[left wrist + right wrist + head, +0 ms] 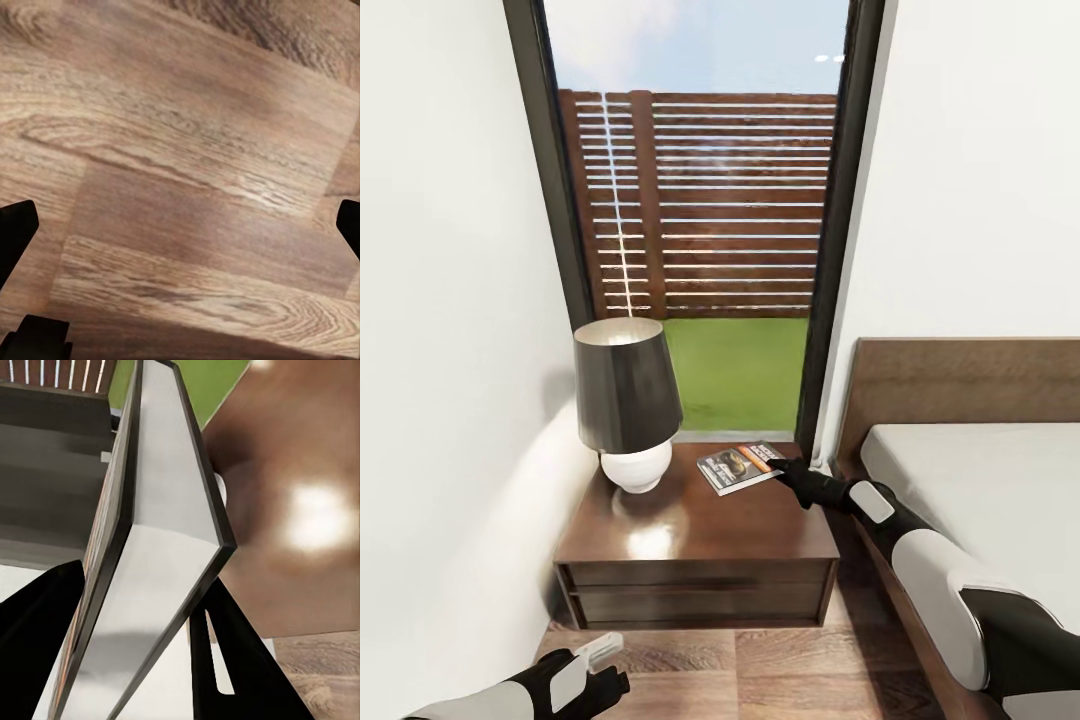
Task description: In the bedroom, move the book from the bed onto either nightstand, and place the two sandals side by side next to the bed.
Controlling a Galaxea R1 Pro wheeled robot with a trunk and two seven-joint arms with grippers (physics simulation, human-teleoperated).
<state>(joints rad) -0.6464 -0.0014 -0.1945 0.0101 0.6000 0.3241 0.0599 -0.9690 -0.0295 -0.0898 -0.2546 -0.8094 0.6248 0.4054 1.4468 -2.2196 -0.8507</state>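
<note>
The right hand [788, 468] is clamping the one thick dark-covered hardcover book [740, 467] by its near-right corner, its far end lying on the far right of the single dark wooden nightstand counter [660, 530], seemingly to set it clear of the one black-shaded lamp [626, 400]. The left hand [605, 668] is hanging low with fingers spread and empty over the wood-plank floor [180, 180], likely because one hand suffices.

Count: 1 book [741, 467], 1 lamp [627, 402], both on 1 desk [695, 540] with 2 drawer fronts. 1 bed [980, 480], just beside the right tool [782, 468]. 1 window [705, 215], beyond that tool. 2 tools: right one at the book, left tool [605, 668] over the floor [195, 180].
</note>
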